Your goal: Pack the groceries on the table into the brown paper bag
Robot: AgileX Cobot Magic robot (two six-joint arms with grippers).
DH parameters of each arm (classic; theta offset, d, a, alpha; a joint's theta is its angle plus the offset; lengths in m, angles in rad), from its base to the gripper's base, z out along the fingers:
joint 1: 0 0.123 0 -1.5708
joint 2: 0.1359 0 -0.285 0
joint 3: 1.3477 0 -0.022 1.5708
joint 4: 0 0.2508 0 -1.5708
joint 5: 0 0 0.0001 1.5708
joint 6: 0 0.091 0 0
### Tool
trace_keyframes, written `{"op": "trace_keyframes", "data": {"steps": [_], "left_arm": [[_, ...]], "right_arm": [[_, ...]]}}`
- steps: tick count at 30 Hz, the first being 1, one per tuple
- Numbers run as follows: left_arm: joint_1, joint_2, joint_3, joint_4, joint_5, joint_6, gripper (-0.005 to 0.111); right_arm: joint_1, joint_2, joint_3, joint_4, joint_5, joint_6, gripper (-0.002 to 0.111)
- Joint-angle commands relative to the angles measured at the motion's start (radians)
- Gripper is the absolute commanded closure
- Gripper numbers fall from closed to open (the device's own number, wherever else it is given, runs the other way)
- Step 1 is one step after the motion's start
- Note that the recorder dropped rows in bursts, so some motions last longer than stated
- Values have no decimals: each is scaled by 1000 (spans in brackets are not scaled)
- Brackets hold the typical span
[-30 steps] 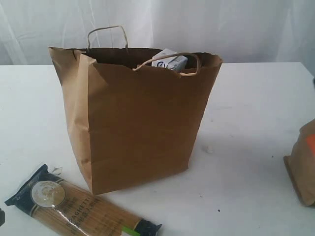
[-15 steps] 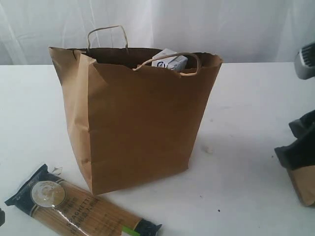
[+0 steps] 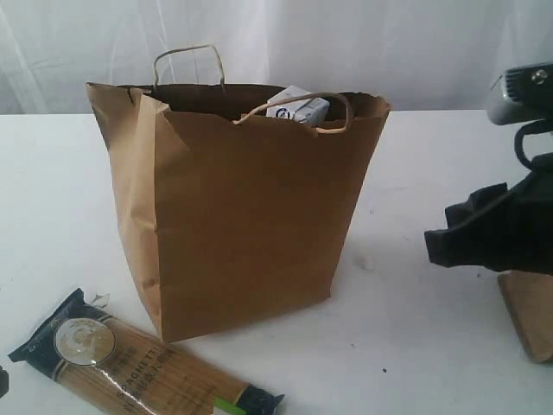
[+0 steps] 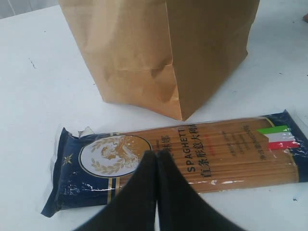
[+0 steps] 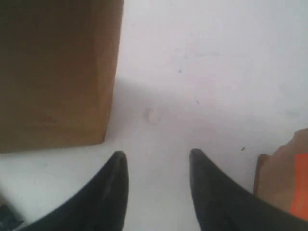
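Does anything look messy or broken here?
A little. The brown paper bag has a ragged, crumpled top edge at its left front corner in the exterior view. The small white-blue carton leans crookedly, poking above the rim instead of sitting down inside. Nothing looks spilled.

A white curtain (image 3: 415, 43) hangs across the back of the scene, falling in soft vertical folds. Well in front of it lies a small pale speck (image 3: 367, 262), perhaps a crumb or a dent; the views are too soft to tell. A tiny dark fleck (image 5: 242, 149) sits apart from it.
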Motion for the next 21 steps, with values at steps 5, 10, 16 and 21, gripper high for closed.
{"op": "trace_keyframes", "data": {"steps": [5,10,16,21], "left_arm": [[-3,-8,4,-6,0,-5,107],[-3,-8,4,-6,0,-5,107],[-3,-8,4,-6,0,-5,107],[-3,-8,4,-6,0,-5,107]], "right_arm": [[-240,155,7,465,-219,-480,69],[-306,345,-3,710,-333,-765,69],[-367,549,-53,711,-350,-803,69],[-379,643,-81,700,-402,-803,69]]}}
